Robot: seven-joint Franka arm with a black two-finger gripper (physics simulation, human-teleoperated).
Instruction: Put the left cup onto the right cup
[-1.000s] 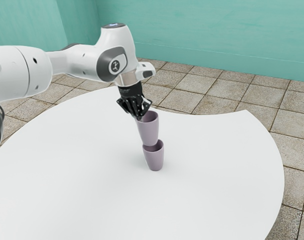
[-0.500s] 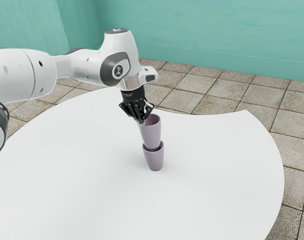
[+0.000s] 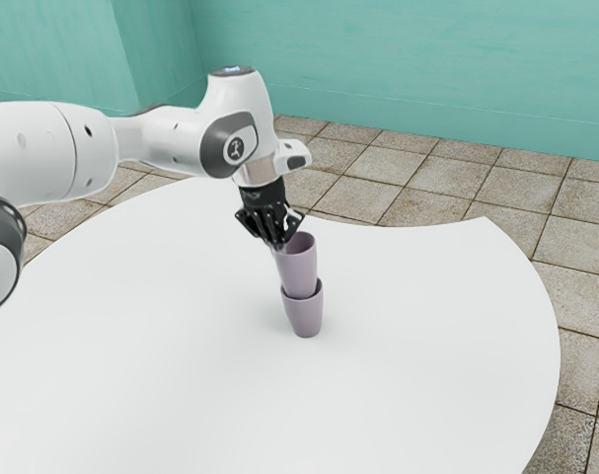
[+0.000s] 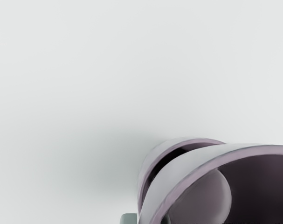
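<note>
The end effector (image 3: 279,235) is clenched on the near rim of the upper mauve cup (image 3: 299,265), which sits partly nested in the lower mauve cup (image 3: 305,311) and leans slightly. Both stand around the middle of the white round counter (image 3: 131,375), well away from its edges.

No readable text, labels, brands or numbers.
</note>
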